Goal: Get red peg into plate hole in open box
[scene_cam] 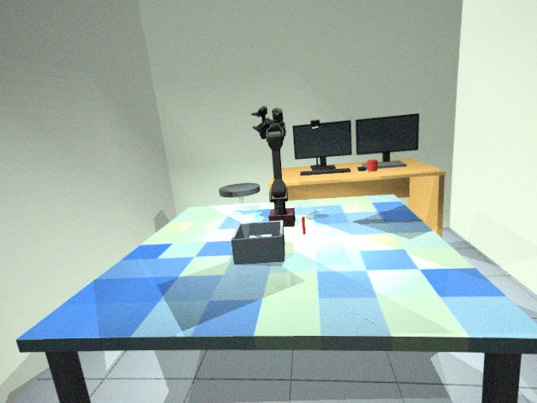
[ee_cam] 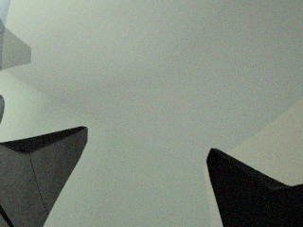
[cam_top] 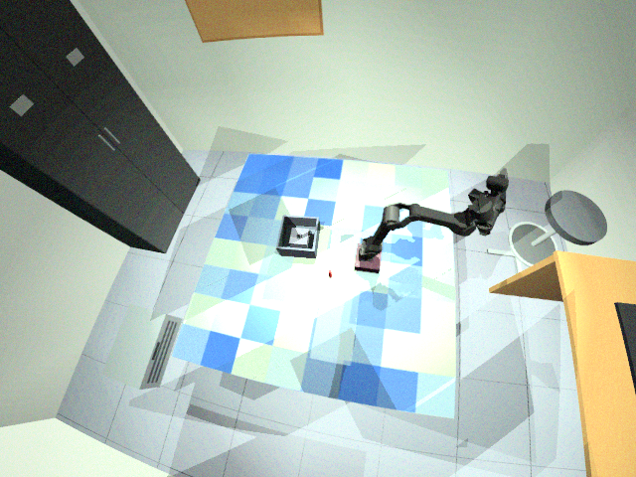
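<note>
Red peg (cam_top: 330,273) (scene_cam: 303,225) upright on the tabletop (cam_top: 287,328) (scene_cam: 294,343), apart from the open box (cam_top: 298,253) (scene_cam: 258,250): we see nothing accomplished yet, our fingers (scene_cam: 254,121) spread wide, raised and holding nothing, with pickup, lowering and full insertion all remaining.

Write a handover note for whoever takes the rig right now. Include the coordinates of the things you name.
Gripper (cam_top: 488,181) (scene_cam: 253,121) (ee_cam: 150,146): open, nothing between the fingers, raised high above the table and well away from the peg.
Red peg (cam_top: 330,273) (scene_cam: 303,225): standing on the table outside the box, between the box and the arm's base but off to one side.
Open box (cam_top: 296,253) (scene_cam: 258,251): on the table, no red peg visible in it; the hole is too unclear to make out.
Done: no task step visibly complete.
Left: grasp the peg, lower it into the box, seat it fully.
</note>
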